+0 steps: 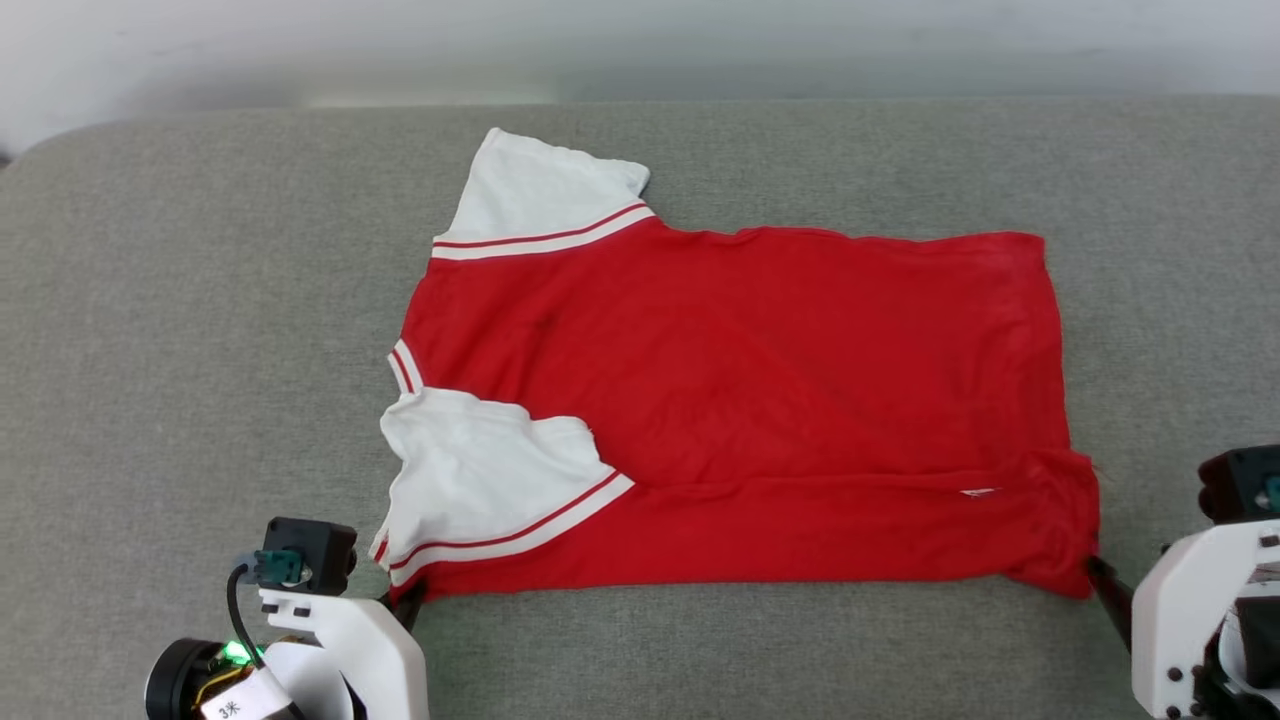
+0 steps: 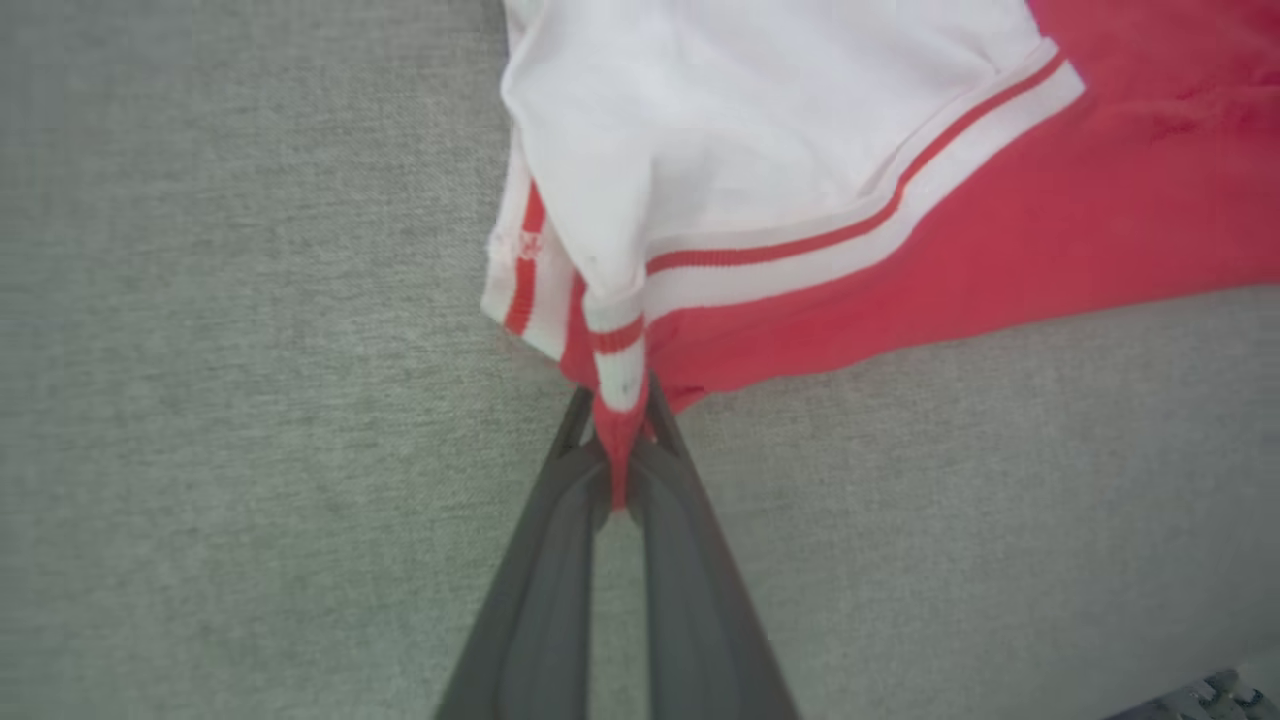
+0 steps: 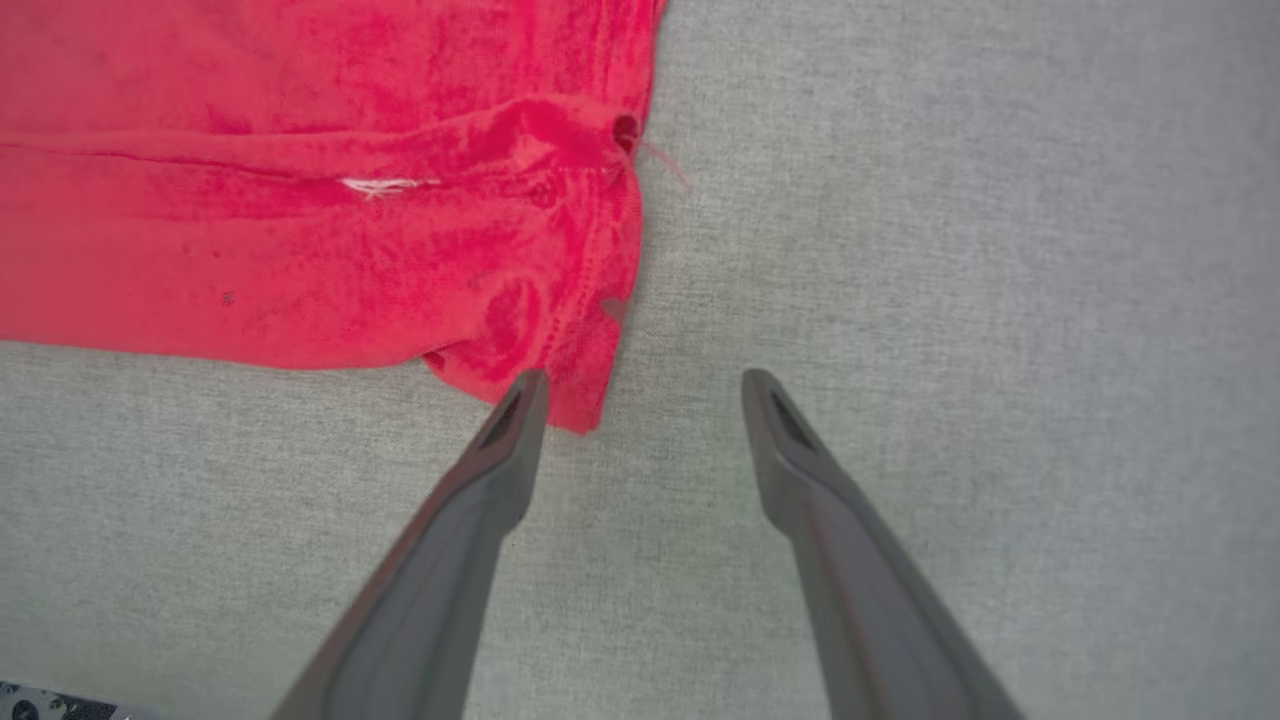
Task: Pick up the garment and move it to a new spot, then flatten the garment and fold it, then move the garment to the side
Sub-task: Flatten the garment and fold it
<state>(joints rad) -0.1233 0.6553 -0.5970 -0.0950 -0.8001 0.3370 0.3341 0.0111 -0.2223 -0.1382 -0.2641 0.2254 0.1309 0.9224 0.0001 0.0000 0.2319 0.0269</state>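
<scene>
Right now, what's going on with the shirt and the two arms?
A red short-sleeved T-shirt with white sleeves lies spread sideways on the grey woven fabric surface, with its sleeves toward the robot's left. The left gripper is shut on the shirt's near corner at the sleeve end. The right gripper is open at the near hem corner, one finger at the cloth's edge, with nothing gripped yet. It looks like the start of a two-corner lift or fold.
</scene>
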